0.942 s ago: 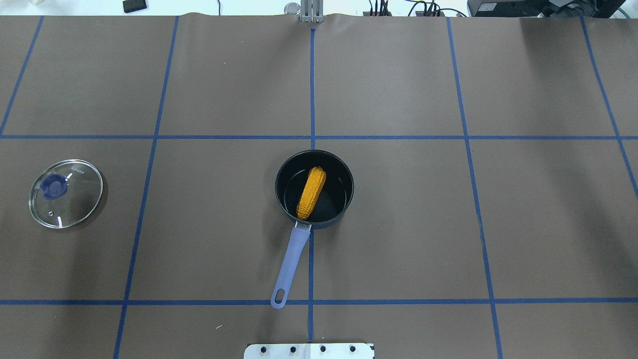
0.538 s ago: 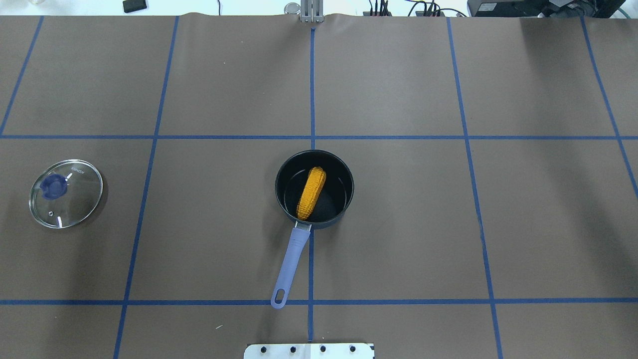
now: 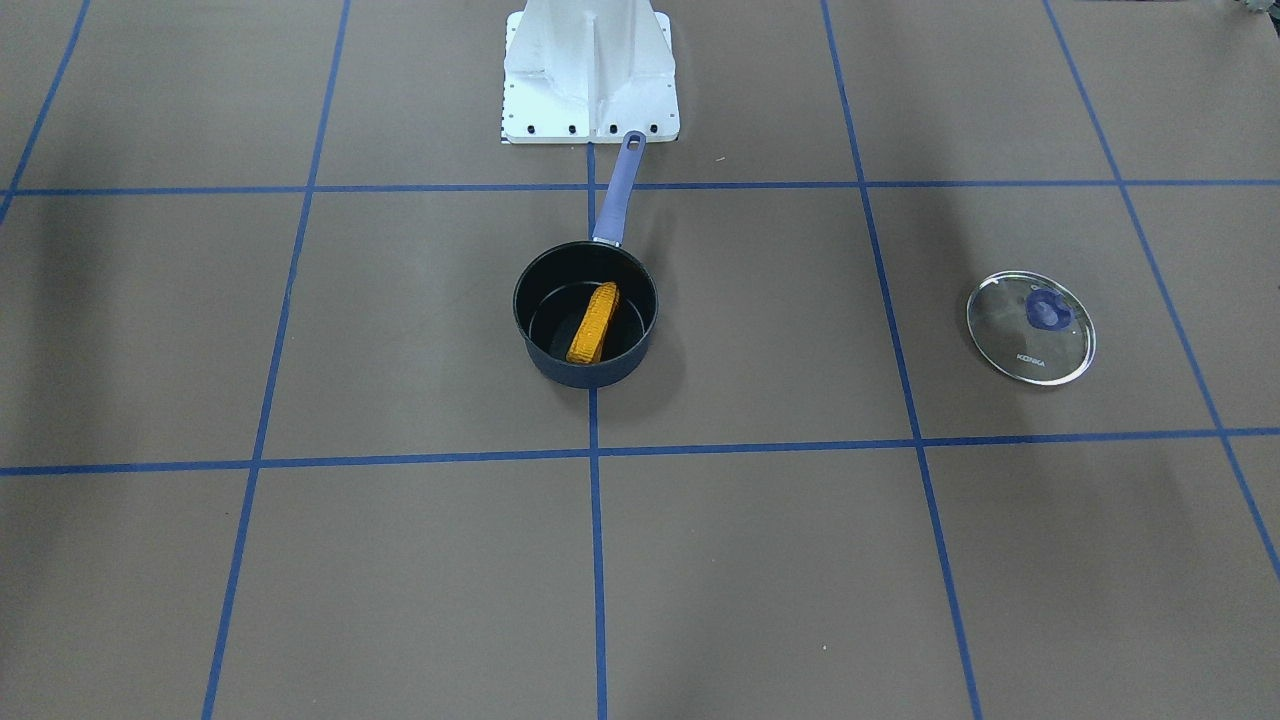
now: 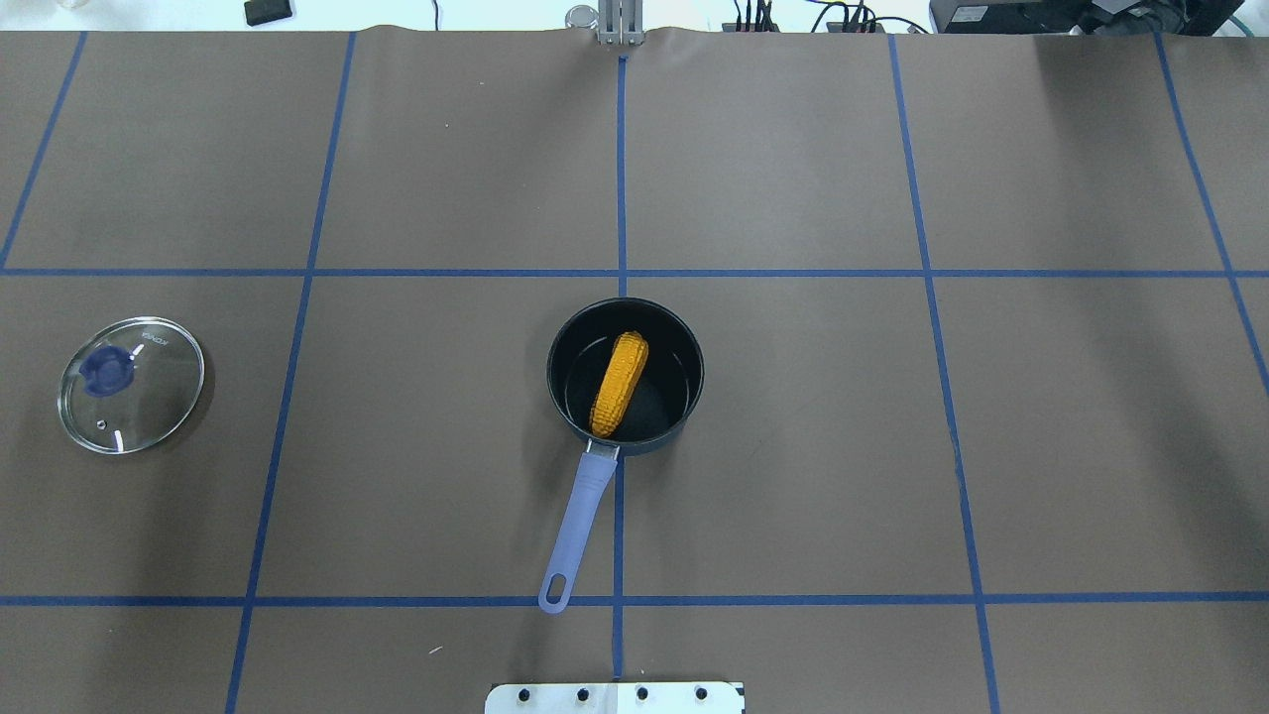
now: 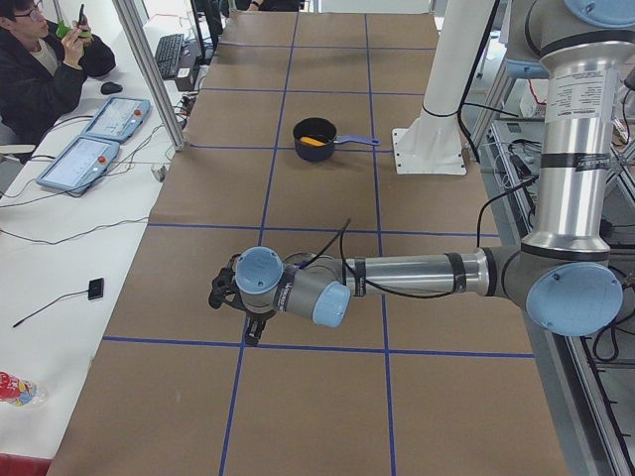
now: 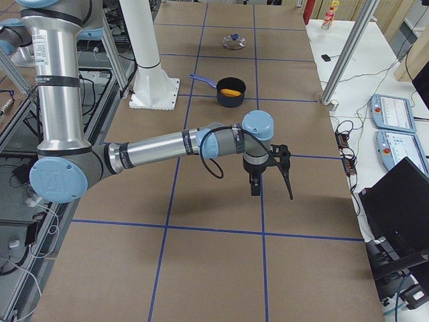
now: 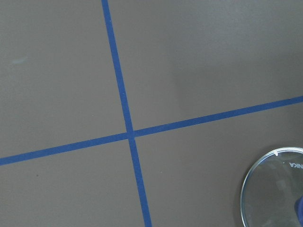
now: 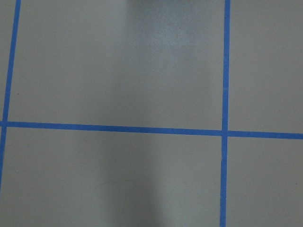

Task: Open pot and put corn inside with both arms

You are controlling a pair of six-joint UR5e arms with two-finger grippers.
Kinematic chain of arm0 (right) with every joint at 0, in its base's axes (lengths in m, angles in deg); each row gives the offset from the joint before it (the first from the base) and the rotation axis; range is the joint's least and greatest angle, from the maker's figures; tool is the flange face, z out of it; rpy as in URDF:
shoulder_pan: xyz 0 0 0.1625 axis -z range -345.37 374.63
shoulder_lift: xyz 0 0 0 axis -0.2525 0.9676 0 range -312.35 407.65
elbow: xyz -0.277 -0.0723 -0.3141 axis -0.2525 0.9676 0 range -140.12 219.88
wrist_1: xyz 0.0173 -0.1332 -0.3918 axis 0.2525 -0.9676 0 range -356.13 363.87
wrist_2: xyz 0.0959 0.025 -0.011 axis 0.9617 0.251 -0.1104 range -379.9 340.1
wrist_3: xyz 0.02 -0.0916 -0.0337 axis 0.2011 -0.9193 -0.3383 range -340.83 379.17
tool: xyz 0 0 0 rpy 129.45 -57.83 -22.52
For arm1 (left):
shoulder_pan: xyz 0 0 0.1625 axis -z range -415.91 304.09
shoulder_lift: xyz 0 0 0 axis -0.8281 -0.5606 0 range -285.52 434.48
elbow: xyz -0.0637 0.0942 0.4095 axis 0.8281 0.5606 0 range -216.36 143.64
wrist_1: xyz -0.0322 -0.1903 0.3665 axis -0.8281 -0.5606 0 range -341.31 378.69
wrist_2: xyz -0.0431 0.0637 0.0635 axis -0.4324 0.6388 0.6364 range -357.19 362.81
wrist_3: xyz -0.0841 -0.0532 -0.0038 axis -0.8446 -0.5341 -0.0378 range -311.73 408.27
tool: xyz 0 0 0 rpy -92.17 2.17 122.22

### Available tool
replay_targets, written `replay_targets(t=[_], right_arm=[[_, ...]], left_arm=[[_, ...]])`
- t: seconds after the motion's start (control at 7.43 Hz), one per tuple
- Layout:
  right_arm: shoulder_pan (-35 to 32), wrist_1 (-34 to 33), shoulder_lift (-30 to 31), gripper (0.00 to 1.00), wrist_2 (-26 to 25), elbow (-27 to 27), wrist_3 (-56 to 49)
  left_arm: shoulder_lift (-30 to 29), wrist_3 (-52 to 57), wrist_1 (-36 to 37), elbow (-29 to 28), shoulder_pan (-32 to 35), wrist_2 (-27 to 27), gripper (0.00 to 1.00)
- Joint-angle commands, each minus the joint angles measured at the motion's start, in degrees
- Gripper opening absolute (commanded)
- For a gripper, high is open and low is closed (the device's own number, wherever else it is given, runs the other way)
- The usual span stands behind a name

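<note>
Exterior front-facing view: I see the pot (image 3: 588, 373) sitting open near the table's middle. The corn (image 3: 593, 323) lies flat inside it. Its long axis runs roughly in line with the handle (image 3: 618, 192), which points at the robot's base. The glass lid (image 3: 1030, 327) rests well apart on the robot's left side. No gripper shows here.

Overhead exterior view: I get the same layout. The cob sits a little diagonal, wholly within the rim, and neither arm reaches into the picture.

Exterior left view: the left gripper (image 5: 235, 309) hangs high over the mat, well away from the pot and toward the table's left end. Its jaws stand open.

Exterior right view: the right gripper (image 6: 271, 186) hangs on the pot's other side, also well apart. Its jaws are open too.

Left wrist-mounted view: I see only blue tape (image 7: 124, 111) and the lid's edge in the bottom corner, so that gripper is near the lid.

Right wrist-mounted view: mat and tape only.

My reading is that both steps are done. If anything were left, the left arm is the nearer 1 to the lid.
</note>
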Motion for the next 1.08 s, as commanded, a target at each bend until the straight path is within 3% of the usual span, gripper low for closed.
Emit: replay_targets(t=[0.0,0.94], right_arm=[[-0.1,0.0,0.2,1.00,0.0,0.2,0.4],[0.1,-0.1,-0.9,1.00,0.1,4.3,0.6]], left_arm=[[0.3,0.0,-0.1,-0.2,0.6,0.2,0.98],[-0.4,-0.7,-0.1,-2.6,0.2,0.5,0.98]])
